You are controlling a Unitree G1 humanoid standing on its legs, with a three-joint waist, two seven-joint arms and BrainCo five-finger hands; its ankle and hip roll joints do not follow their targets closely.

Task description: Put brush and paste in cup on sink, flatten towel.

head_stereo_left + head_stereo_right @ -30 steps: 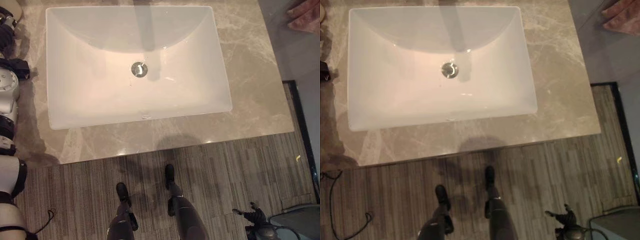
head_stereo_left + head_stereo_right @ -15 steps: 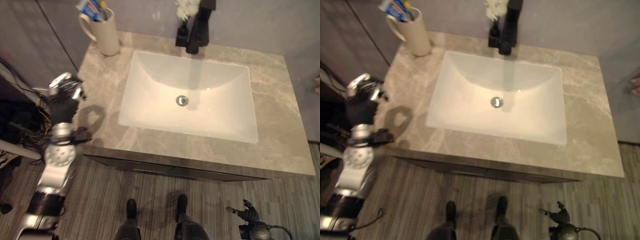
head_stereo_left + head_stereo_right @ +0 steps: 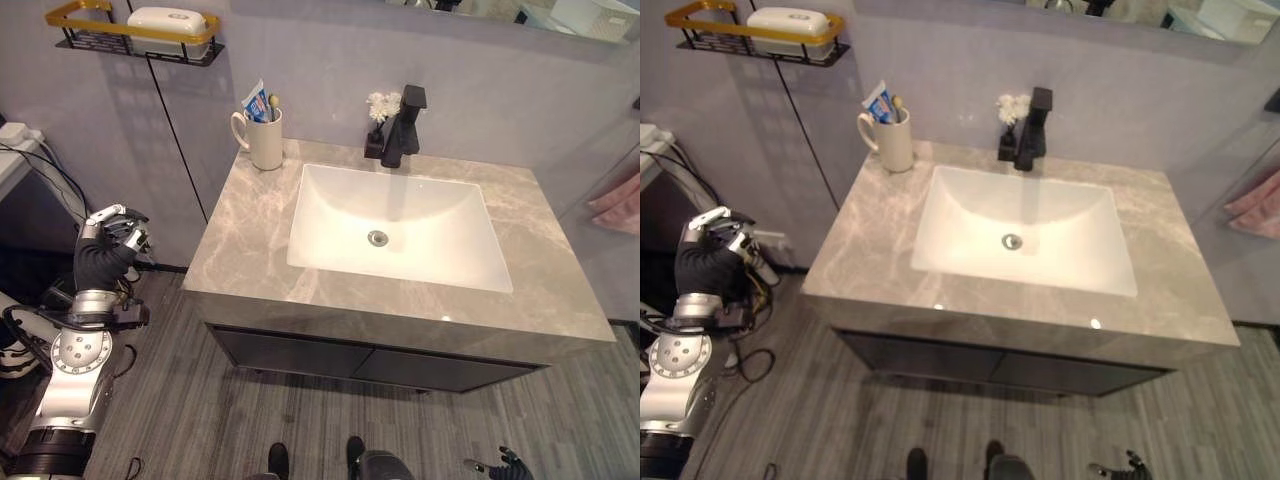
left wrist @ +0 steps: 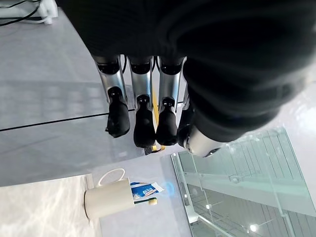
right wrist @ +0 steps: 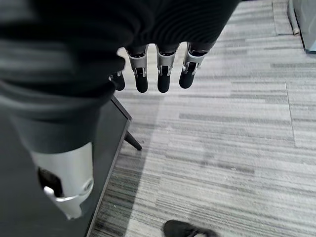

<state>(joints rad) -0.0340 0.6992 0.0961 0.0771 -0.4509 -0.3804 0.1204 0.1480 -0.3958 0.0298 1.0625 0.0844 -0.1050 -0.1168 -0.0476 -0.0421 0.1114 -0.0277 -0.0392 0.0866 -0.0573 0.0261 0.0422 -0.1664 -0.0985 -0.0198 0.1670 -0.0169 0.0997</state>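
At the counter's back left corner the cup (image 3: 265, 139) holds brush (image 3: 273, 103) and paste (image 3: 256, 101), their lower parts hidden. The towel (image 3: 617, 203) is cut off. The left hand (image 3: 108, 240) is closed and the right hand (image 5: 158, 69) hangs relaxed, both empty.

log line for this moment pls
cup: brush+paste inside, on counter | left hand: closed, empty, off counter | right hand: open, empty, low

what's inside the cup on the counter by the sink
The cup holds a blue-and-white paste tube and a brush, both sticking out above the rim. Their lower ends are hidden by the cup wall, as is anything else at the bottom.
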